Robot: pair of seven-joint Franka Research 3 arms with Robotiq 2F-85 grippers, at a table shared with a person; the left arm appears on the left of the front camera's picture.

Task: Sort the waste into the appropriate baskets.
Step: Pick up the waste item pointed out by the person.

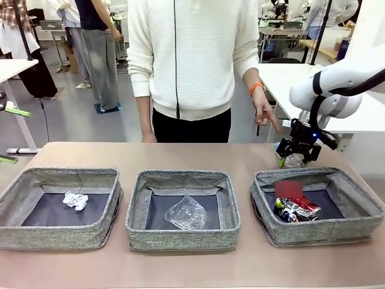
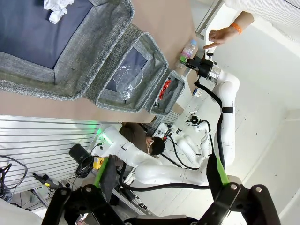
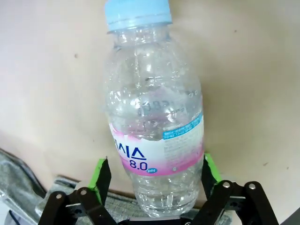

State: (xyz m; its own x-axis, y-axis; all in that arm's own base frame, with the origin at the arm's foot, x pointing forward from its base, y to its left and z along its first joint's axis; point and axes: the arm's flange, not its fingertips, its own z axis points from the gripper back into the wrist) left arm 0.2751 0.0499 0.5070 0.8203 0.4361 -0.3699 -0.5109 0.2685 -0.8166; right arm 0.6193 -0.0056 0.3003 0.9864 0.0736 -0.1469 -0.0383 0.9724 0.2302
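- Right gripper (image 3: 152, 187) sits low centre in the right wrist view, green pads (image 3: 101, 174) on either side of the bottle (image 3: 154, 131) at its lower body, level with the lower edge of the pink label. Pads look on or just off the plastic; can't tell if the grip is firm yet.
- In the front view the bottle (image 1: 294, 160) lies on the table at right, just beyond the far wall of the right basket (image 1: 355, 226). A person's hand (image 1: 264, 114) points down near it.
- Left gripper (image 2: 154, 199) is at the bottom edge of the left wrist view, fingers spread wide, holding nothing.
- Already sorted: paper wad (image 1: 76, 200) in the left basket (image 1: 15, 226), clear plastic piece (image 1: 186, 214) in the middle basket (image 1: 180, 238), red can (image 1: 301, 206) in the right one.
- Handling, my read: the bottle looks empty, so light. Thin walls will flex under squeeze, and it's smooth, round and liable to roll or slip.
- Best hold is across the label band or the ribbed lower body, moderate force. Avoid the cap end.
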